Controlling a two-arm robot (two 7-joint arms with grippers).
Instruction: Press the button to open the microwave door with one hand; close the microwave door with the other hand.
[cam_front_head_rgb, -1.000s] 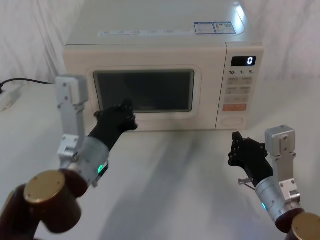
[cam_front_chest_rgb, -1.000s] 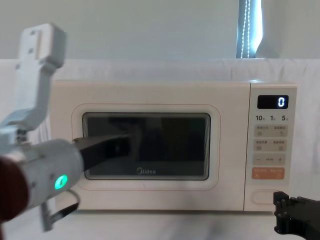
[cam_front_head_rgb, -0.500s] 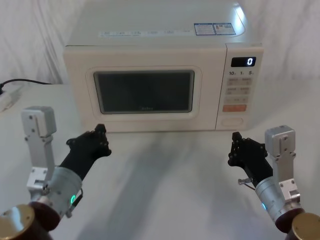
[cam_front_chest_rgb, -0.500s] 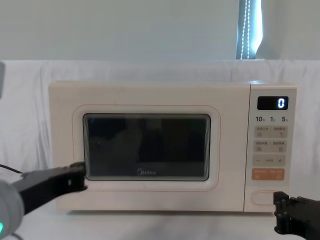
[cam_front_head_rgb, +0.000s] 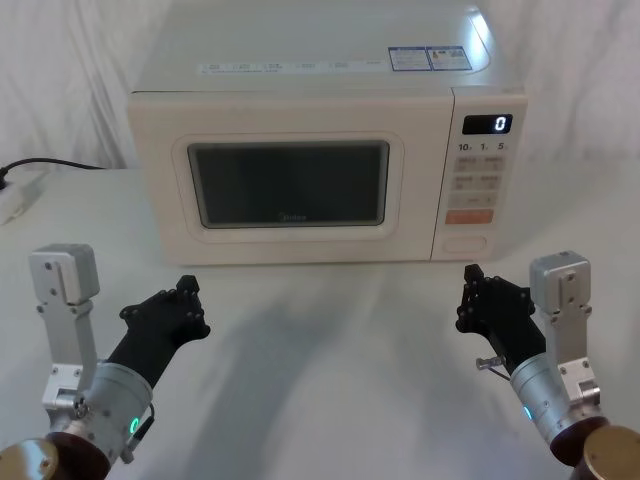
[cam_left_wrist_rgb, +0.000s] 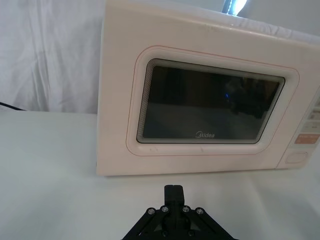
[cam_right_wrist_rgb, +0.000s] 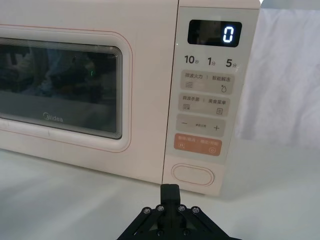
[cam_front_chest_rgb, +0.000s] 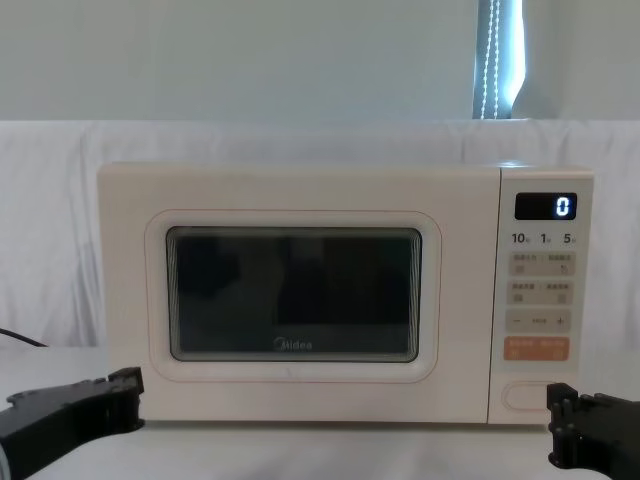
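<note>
With the door (cam_front_head_rgb: 290, 195) flush shut, hold both arms low before the microwave (cam_front_head_rgb: 320, 140); both grippers' fingers are closed—left gripper (cam_front_head_rgb: 165, 315), right gripper (cam_front_head_rgb: 490, 305).

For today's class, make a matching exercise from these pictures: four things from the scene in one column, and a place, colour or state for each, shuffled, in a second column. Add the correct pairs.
Column one:
1. microwave door
2. button
3. digital display
4. left gripper

Column two:
A. black, showing 0
B. shut, flush with the microwave's front
C. over the table, in front of the microwave's left corner
D. cream and plain, lowest on the control panel

Pairs: 1-B, 2-D, 3-A, 4-C
</note>
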